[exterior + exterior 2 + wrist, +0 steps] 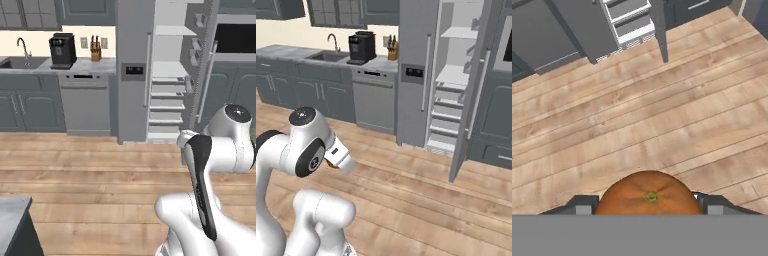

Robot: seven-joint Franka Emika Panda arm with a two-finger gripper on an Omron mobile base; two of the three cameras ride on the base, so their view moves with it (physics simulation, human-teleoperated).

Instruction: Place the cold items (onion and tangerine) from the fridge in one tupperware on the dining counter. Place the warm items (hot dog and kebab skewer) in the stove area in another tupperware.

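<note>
The two-finger gripper (648, 205) is clamped on a round orange tangerine (648, 196) with a small green stem dimple — the fruit sits between the dark finger tips (579, 206), which press its two sides, above the pale wooden plank floor (662, 115). From the right base camera a sliver of orange (332, 163) shows beside the white hand, well apart from the tall grey fridge (456, 75) whose door (472, 95) stands open on white shelves. No readable writing or brand shows — not on the black coffee machine (63, 50) on the grey counter (95, 65) either.

Orange tangerine (649, 196) (stem visible) in hand (647, 202)
</note>
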